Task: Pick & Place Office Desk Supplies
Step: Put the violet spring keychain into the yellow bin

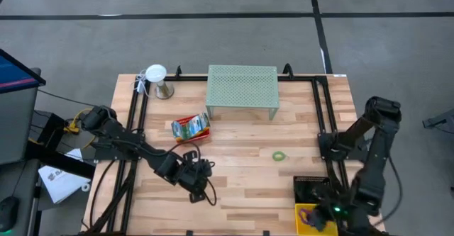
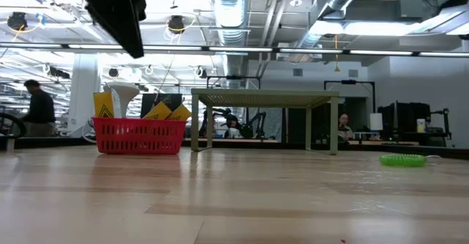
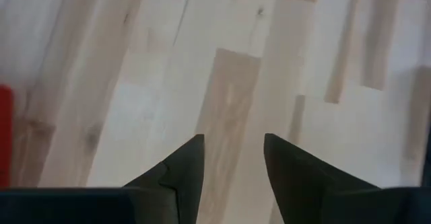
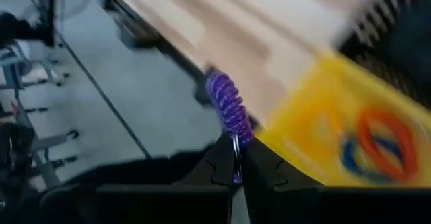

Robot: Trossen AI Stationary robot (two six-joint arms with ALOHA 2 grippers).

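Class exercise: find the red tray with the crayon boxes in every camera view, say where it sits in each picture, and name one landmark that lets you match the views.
High view: red tray, left of centre, just in front of the mint-green mesh shelf.
Low view: red tray at left, with the shelf to its right.
Left wrist view: only a red sliver at the edge, probably the tray.
Right wrist view: not in it.
Shared landmark: the mesh shelf.

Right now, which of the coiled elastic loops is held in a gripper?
The purple loop, pinched by the right gripper beside the yellow tray. The green loop lies free on the table.
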